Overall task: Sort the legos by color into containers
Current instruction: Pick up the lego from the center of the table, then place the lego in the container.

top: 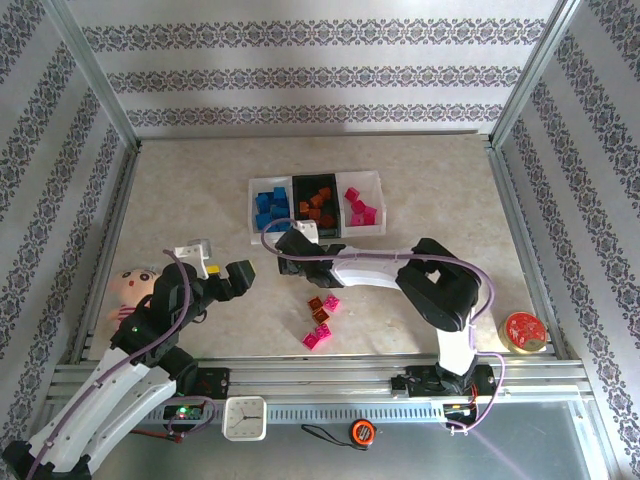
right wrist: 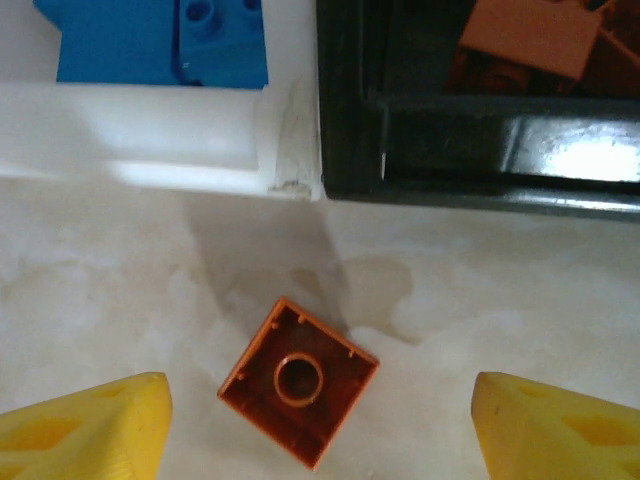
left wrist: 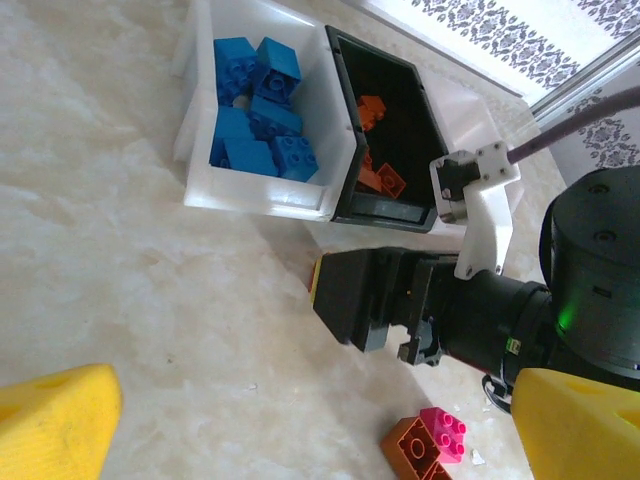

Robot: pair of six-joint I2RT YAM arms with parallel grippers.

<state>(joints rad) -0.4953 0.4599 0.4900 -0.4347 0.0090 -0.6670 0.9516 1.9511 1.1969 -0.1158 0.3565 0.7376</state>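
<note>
An orange-brown lego point(right wrist: 298, 382) lies upside down on the table, just in front of the containers. My right gripper point(right wrist: 320, 430) hangs open over it, with a yellow fingertip on either side and neither touching. The containers point(top: 368, 232) stand in a row: blue legos point(top: 270, 204) in the left white bin point(left wrist: 260, 195), orange ones point(top: 319, 203) in the black bin point(left wrist: 385, 210), pink ones point(top: 360, 208) in the right white bin. Loose pink and orange legos point(top: 320, 318) lie nearer the arms. My left gripper point(left wrist: 320, 430) is open and empty, above the table left of the right gripper point(left wrist: 370, 295).
A doll with a pink face point(top: 130, 285) lies at the left, beside my left arm. A round red tin point(top: 523, 330) sits at the right front. A small white clock point(top: 244, 418) and a tape measure point(top: 362, 431) rest on the front rail. Patterned walls enclose the table.
</note>
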